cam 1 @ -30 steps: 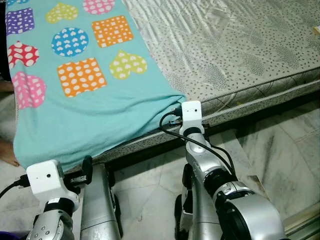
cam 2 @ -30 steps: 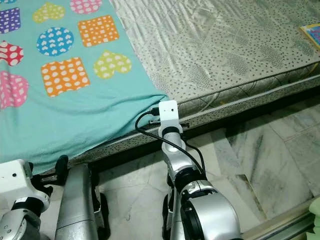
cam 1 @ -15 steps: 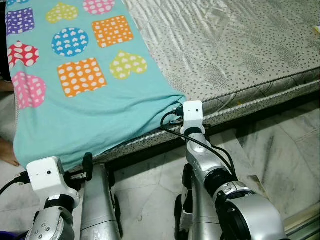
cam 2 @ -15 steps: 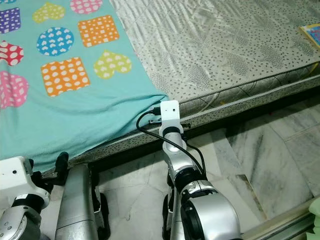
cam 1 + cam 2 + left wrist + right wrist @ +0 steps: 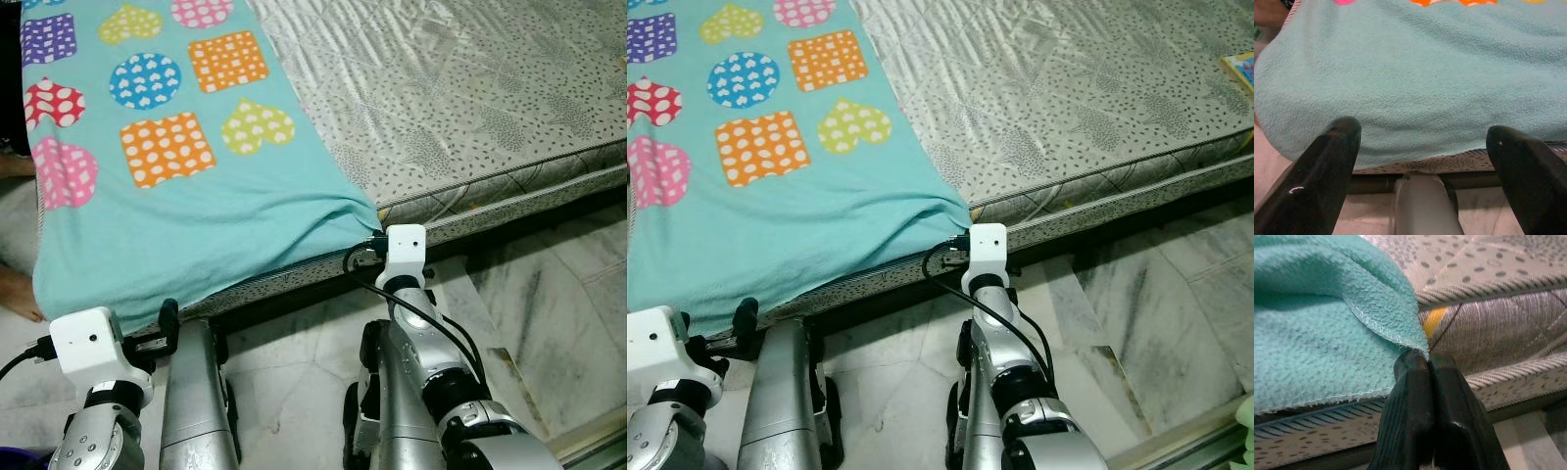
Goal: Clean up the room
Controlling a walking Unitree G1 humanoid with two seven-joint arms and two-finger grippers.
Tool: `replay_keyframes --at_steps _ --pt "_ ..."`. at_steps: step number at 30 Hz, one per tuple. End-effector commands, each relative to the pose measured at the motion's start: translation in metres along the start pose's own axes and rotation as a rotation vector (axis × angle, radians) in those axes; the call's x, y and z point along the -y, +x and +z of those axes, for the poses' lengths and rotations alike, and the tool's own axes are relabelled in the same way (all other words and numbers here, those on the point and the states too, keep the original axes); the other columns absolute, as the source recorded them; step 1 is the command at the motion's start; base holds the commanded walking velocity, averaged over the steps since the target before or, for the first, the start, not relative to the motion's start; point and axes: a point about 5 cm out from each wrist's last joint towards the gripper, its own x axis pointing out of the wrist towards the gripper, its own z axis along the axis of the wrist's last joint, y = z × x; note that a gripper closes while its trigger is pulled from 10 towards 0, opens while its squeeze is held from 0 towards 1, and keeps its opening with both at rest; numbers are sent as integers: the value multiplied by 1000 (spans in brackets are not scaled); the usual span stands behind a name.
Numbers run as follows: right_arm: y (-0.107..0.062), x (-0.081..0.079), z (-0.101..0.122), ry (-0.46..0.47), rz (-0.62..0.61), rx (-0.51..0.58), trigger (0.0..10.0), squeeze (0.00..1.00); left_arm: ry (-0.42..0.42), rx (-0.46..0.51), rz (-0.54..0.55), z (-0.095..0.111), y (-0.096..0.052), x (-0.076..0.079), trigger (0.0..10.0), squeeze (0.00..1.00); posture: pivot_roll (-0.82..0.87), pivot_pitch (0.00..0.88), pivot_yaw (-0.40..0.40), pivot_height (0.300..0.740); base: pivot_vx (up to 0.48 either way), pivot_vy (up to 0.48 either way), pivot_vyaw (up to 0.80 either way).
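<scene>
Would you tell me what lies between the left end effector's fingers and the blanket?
Nothing: the open left end effector faces the turquoise fleece blanket across bare air, per the left wrist view.

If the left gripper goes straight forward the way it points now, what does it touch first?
Most likely the hanging edge of the teal blanket, which lies directly ahead between the open fingers of the left gripper; the bed frame below looks slightly farther, though depth is uncertain.

Bed mattress [image 5: 470,88] w/ teal blanket [image 5: 176,215] spread on left part.
</scene>
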Motion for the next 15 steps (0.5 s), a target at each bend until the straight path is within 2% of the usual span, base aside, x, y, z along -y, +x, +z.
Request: replay_keyframes --at_steps 1,8,13,15 --pt "-8 4 -11 16 -6 -46 0 0 8 -33 7 -7 -2 -4 10000 0 84 323 -28 523 0 0 0" --pt "-15 2 -14 25 13 -75 0 0 10 -35 4 -7 0 -4 10000 0 87 321 -24 523 0 0 0" --pt "-22 12 -15 14 -9 -108 0 0 13 -37 4 -8 0 -5 10000 0 87 318 -22 523 0 0 0" --pt "-28 22 -17 1 -21 -137 0 0 12 -44 1 -9 1 -5 10000 0 84 318 -19 523 0 0 0"
